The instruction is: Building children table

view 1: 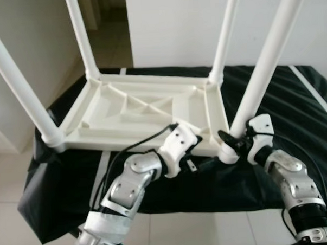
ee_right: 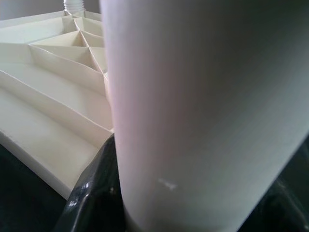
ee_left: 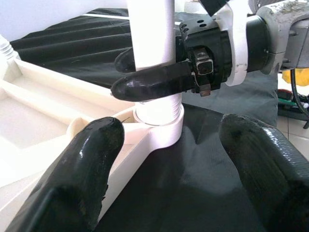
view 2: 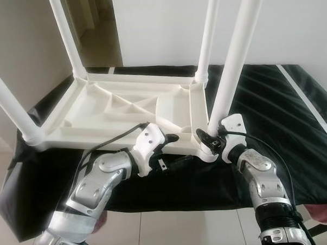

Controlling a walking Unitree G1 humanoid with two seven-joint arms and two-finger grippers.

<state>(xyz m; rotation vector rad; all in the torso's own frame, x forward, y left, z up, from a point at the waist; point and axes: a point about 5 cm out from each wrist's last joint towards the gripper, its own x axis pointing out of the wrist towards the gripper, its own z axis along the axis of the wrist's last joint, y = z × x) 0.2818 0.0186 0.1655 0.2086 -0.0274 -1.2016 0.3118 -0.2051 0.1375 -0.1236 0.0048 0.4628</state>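
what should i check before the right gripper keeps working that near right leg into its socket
1. Right gripper closed on the near right leg, low by the socket: ok.
2. Left gripper open and off the leg, beside the corner socket: ok.
3. Leg fully seated in the socket: cannot tell; the joint shows no clear gap, but depth is hidden.
4. Other three legs standing upright in their corners: ok.
5. Upside-down table top lying flat on the black cloth: ok.
6. Near edge of the table top well back from the cloth's front edge: ok, a wide strip of cloth lies between them.
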